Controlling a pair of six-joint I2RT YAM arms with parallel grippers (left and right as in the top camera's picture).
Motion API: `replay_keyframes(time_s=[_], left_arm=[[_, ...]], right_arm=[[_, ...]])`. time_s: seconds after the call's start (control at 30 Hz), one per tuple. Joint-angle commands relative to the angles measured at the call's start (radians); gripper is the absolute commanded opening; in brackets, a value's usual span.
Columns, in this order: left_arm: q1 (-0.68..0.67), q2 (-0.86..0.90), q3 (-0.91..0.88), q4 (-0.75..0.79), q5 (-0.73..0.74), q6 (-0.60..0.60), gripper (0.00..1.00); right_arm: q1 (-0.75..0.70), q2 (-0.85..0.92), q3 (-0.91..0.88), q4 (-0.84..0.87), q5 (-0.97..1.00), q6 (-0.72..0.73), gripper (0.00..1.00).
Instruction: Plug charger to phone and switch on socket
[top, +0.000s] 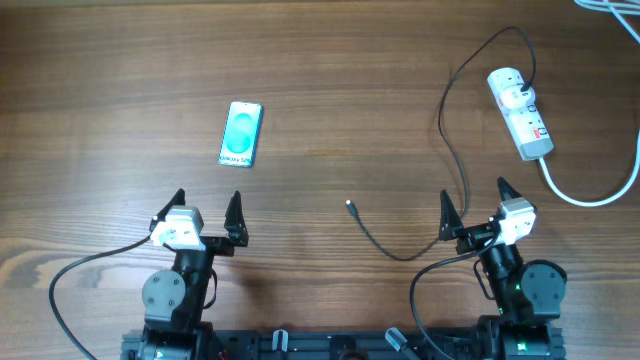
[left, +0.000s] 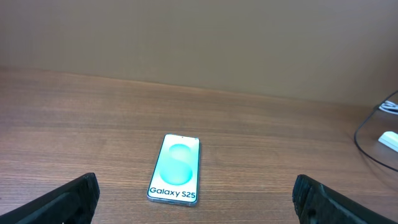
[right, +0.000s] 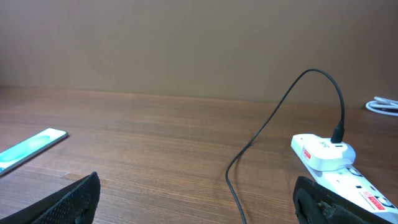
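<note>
The phone (top: 241, 133) lies flat on the table left of centre, teal screen up, with "Galaxy S25" at its near edge (left: 175, 177). The charger's thin black cable (top: 447, 130) runs from a white plug head seated in the socket (top: 520, 113) at the far right down to its small connector tip (top: 351, 207) near the table's middle. My left gripper (top: 205, 213) is open and empty, just in front of the phone. My right gripper (top: 473, 208) is open and empty, the cable (right: 249, 149) passing between its fingers, the socket (right: 348, 180) by its right finger.
The socket's thick white cord (top: 600, 190) loops off to the right edge. Another white cable (top: 612, 15) lies at the far right corner. The table is bare brown wood. A plain wall stands behind it in both wrist views.
</note>
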Motion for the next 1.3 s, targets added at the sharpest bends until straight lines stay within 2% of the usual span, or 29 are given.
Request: replay_keyframes(time_s=[0.0,0.37,0.53,0.7,0.77,0.93,1.0,1.13,1.27], left_arm=[[0.007,-0.011,-0.003,-0.001,-0.006,0.023,1.0],[0.007,-0.01,-0.003,0.032,0.001,0.019,1.0],[0.007,-0.011,0.017,0.179,0.242,0.011,1.0],[0.007,-0.002,0.151,0.148,0.262,-0.148,1.0],[0.007,0.022,0.266,0.064,0.272,-0.203,1.0],[0.007,0.176,0.578,-0.165,0.276,-0.202,1.0],[0.007,0.287,0.741,-0.299,0.276,-0.186,1.0],[0.007,0.58,1.127,-0.658,0.275,-0.054,1.0],[0.007,0.888,1.476,-0.962,0.264,-0.028,1.0]], right_arm=[[0.003,0.004,-0.001,0.005,-0.002,0.012,1.0],[0.003,0.004,-0.001,0.005,-0.002,0.012,1.0],[0.003,0.004,-0.001,0.005,-0.002,0.012,1.0],[0.003,0.004,-0.001,0.005,-0.002,0.012,1.0],[0.003,0.004,-0.001,0.005,-0.002,0.012,1.0],[0.003,0.004,-0.001,0.005,-0.002,0.012,1.0],[0.003,0.004,-0.001,0.005,-0.002,0.013,1.0],[0.003,0.004,-0.001,0.005,-0.002,0.012,1.0],[0.003,0.004,-0.001,0.005,-0.002,0.012,1.0]])
